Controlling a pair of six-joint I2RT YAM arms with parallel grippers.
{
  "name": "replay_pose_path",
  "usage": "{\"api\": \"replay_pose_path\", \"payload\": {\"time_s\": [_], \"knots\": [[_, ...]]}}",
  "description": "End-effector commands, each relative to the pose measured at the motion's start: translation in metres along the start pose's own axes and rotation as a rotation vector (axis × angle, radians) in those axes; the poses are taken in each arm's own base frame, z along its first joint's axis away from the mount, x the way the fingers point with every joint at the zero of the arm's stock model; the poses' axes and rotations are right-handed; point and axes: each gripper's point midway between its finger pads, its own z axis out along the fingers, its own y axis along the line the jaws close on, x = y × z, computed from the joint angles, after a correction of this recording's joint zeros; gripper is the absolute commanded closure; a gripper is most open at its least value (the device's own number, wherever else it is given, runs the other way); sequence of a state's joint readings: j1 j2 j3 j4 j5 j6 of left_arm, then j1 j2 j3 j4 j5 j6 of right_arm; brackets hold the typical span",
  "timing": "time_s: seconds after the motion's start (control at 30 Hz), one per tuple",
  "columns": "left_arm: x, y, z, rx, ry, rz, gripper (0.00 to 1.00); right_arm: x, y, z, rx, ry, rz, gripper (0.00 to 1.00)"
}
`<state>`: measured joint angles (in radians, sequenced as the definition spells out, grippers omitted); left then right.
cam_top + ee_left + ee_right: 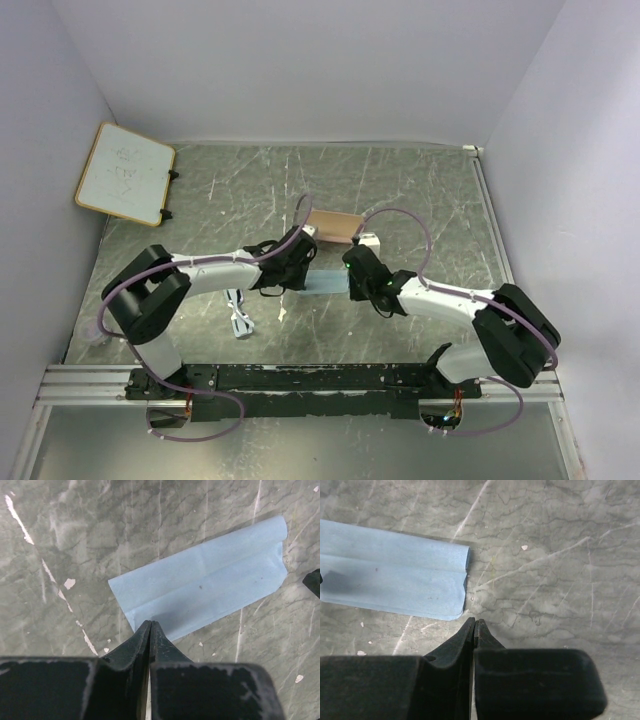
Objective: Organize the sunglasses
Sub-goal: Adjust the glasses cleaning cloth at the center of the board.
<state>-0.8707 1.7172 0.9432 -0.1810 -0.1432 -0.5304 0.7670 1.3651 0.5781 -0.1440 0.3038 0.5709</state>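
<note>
Table (420, 200): hard grey-green marbled top, scuffed and matte. Whiteboard (125, 172) lies flat at the far left, wood-edged. Cloth (200, 587): light blue, soft, folded into a flat strip between the two arms. Case (333, 225): tan-pink oblong, just beyond the cloth. Left gripper (150, 626) is clenched at the cloth's near edge; can't tell if it pinches fabric. Right gripper (474, 623) is clenched, empty, just beside the cloth's corner. Sunglasses (240, 318): thin white frame on the table near the left arm, apart from the cloth. Likely light, slippery and fragile; best taken by the bridge or a temple, not the lenses.
</note>
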Motion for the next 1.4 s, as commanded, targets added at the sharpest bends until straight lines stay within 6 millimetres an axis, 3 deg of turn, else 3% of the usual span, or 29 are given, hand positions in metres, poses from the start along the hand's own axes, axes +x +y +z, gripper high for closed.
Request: {"api": "replay_pose_path", "payload": {"time_s": [0.0, 0.1, 0.2, 0.53, 0.87, 1.37], "knots": [[-0.021, 0.004, -0.02, -0.021, -0.064, 0.004, 0.85, -0.026, 0.007, -0.007, -0.011, -0.067, 0.008, 1.0], [-0.034, 0.002, -0.024, -0.027, -0.1, 0.007, 0.82, -0.036, 0.016, -0.005, -0.039, -0.089, -0.002, 1.0], [-0.041, 0.002, -0.016, -0.023, -0.117, 0.005, 0.8, -0.045, 0.025, 0.003, -0.062, -0.107, -0.013, 1.0], [-0.038, -0.004, 0.011, 0.024, -0.106, -0.042, 0.81, -0.052, 0.041, 0.027, -0.089, -0.104, -0.033, 1.0], [-0.009, 0.025, 0.017, -0.109, -0.029, -0.04, 0.82, -0.037, 0.032, 0.037, -0.052, -0.05, -0.026, 1.0], [0.0, 0.038, 0.022, -0.151, -0.009, -0.042, 0.84, -0.029, 0.006, 0.038, 0.077, -0.021, -0.019, 1.0]]}}
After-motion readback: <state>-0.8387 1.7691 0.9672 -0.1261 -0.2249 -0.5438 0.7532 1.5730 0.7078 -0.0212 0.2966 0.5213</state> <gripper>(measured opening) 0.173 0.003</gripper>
